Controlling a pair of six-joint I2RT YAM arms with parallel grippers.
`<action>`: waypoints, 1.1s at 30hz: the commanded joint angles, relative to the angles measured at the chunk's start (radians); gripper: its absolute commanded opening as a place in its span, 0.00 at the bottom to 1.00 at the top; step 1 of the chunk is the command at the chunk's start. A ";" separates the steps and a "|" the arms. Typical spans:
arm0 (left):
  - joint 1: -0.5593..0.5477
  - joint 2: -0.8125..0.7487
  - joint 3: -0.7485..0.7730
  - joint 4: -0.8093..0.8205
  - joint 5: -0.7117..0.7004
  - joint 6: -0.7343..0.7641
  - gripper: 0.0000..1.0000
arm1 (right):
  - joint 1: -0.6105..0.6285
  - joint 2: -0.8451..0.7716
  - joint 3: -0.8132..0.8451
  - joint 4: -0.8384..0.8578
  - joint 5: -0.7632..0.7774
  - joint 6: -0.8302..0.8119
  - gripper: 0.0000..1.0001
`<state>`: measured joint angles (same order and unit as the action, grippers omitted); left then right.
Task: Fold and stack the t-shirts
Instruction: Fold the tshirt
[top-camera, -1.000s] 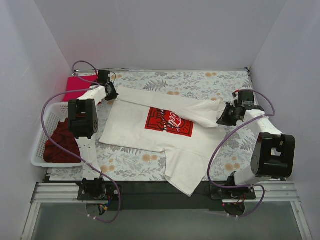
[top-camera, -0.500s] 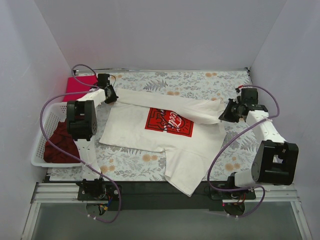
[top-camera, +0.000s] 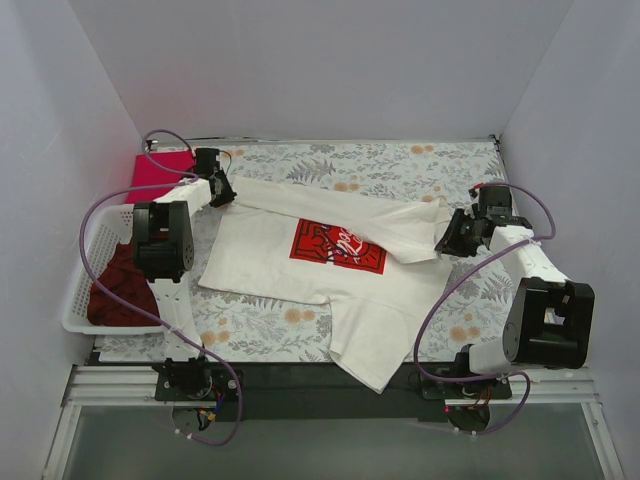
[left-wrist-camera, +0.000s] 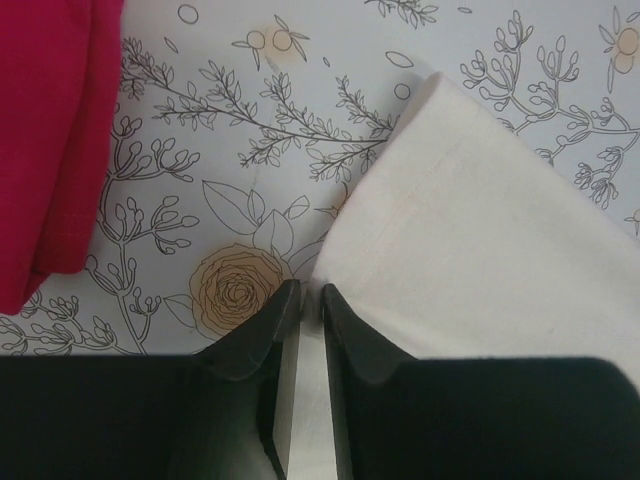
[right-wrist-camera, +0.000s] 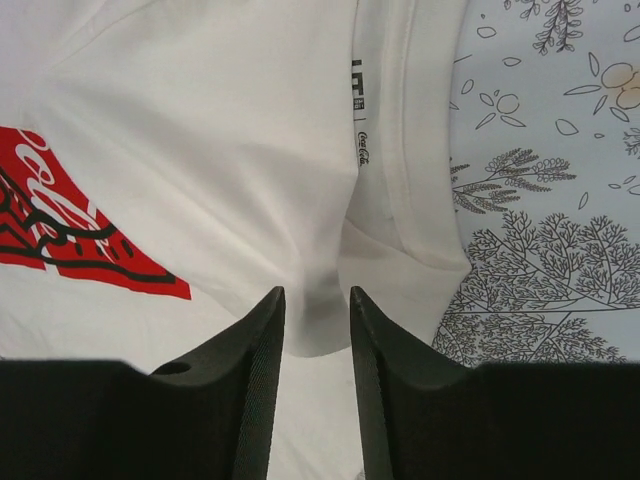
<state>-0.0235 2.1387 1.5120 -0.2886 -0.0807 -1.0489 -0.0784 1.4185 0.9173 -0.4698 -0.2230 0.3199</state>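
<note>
Folding the cream-white t-shirt (top-camera: 270, 270) is, as we judge it, the step in hand. The shirt lies spread across the middle of the worktop, with one end reaching past the near edge. A long band of its far side is turned over toward the red print (top-camera: 338, 245).

Our left gripper (left-wrist-camera: 307, 290) sits close to the far-left corner. Its fingers are drawn almost together, and the shirt's corner lies just beside them. Our right gripper (right-wrist-camera: 315, 295) is near the right edge. Its fingers stand a narrow gap apart and are opening at a fold of the cloth just beside the collar label. So we are letting go of the two ends of the turned band.

We think the next move calls for both arms to let go and move clear of the band. The band should stay where it lies as we draw away. The left pinch looks slight and could slip.

The crimson-pink t-shirt (top-camera: 160, 172) rests in the far-left corner on the table cloth (top-camera: 400, 165). The dark maroon t-shirt (top-camera: 118, 285) sits crumpled in the basket (top-camera: 85, 262) at the left edge. No stacking is done yet.
</note>
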 joint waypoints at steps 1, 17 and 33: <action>0.002 -0.008 0.051 -0.017 -0.016 0.015 0.17 | -0.008 0.010 0.028 0.014 0.011 0.010 0.41; -0.177 -0.426 -0.146 -0.008 0.027 -0.060 0.60 | -0.073 0.169 0.183 0.324 -0.185 0.102 0.52; -0.451 -0.723 -0.570 0.019 -0.086 -0.004 0.59 | 0.460 0.069 0.019 0.197 0.167 -0.240 0.47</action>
<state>-0.4824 1.5383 0.9707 -0.2855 -0.0547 -1.0996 0.3244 1.5166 0.9638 -0.2340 -0.2394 0.1730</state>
